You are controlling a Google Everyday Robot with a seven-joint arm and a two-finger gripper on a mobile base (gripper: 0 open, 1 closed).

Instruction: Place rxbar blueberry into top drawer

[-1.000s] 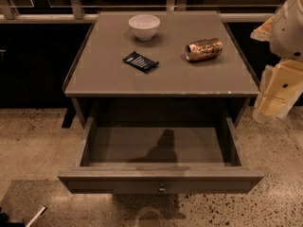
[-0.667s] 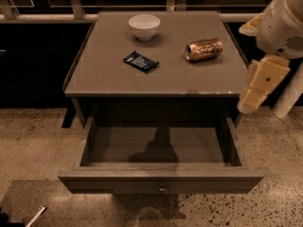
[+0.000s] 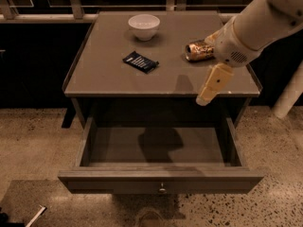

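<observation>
The rxbar blueberry point(image 3: 140, 62), a flat dark navy bar with white lettering, lies on the table top left of centre. The top drawer point(image 3: 161, 178) is pulled open below the table and holds nothing; its small round knob point(image 3: 162, 190) shows on the front panel. My gripper point(image 3: 209, 88) hangs from the white arm at the right, above the table's front right part, well to the right of the bar and apart from it.
A white bowl point(image 3: 144, 26) stands at the back of the table top point(image 3: 104, 65). A gold-brown can point(image 3: 200, 49) lies on its side at the right, just behind the arm. A railing runs behind the table. The floor is speckled stone.
The arm has swung in from the right edge, moving left and over the table's front right part. The bar, bowl, can and drawer have not moved.
</observation>
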